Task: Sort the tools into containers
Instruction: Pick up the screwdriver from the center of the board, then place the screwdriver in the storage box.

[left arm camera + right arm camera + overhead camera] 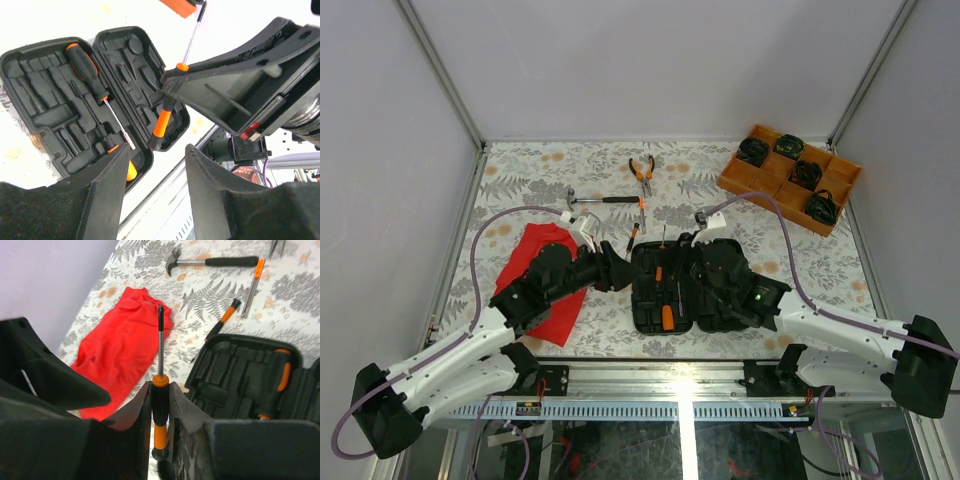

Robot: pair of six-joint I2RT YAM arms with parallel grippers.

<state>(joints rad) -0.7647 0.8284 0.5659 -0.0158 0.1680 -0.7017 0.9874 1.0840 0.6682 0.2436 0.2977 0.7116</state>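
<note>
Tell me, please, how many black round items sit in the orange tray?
4 black round items in the orange tray: far-left, far-middle, centre, near-right; none seems hidden.

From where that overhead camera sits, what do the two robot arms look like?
The left arm and right arm are built of slim white links joined by chunky black joints. A lilac cable runs out along each. A small green light glows on the right arm's black housing. The left pincer and right pincer are matt black, each with two broad wedge-shaped fingers.
</note>
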